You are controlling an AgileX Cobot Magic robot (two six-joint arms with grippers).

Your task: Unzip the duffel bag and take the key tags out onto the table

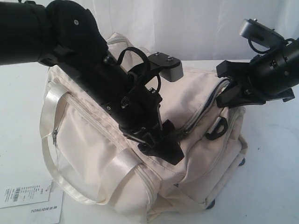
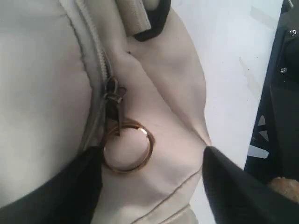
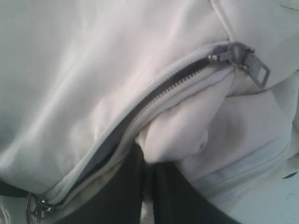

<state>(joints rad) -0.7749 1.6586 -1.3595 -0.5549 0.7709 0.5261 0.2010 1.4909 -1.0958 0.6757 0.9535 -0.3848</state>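
The left claw (image 2: 150,156) is standing wide open over the bag (image 1: 93,154). Its two fingers are resting on either side of a brass ring (image 2: 127,147) that is hanging from a zipper pull. The ring is lying flat on the cloth just in front of the claw, closer to one finger than to the other. The pull's long axis is pointing from the zipper back toward the claw, so I judge that the closing has to catch the thin ring edge and not the cloth under it.

The right claw (image 3: 148,161) is working at the far end of the bag, well apart from the left one. Its fingers are closed together and seem to be pinching a fold of the bag just beside the main zipper (image 3: 159,93). A grey slider (image 3: 243,58) is sitting farther along that line.

The left claw is clearly the nearer one to the ring. The key tags are not showing in any view; probably they are inside the bag. The cloth is looking smooth and soft, so it may slide and bunch when pulled. The table (image 1: 271,177) is offering free room around the bag, and only paper price tags (image 1: 28,198) are lying on the left arm's side.
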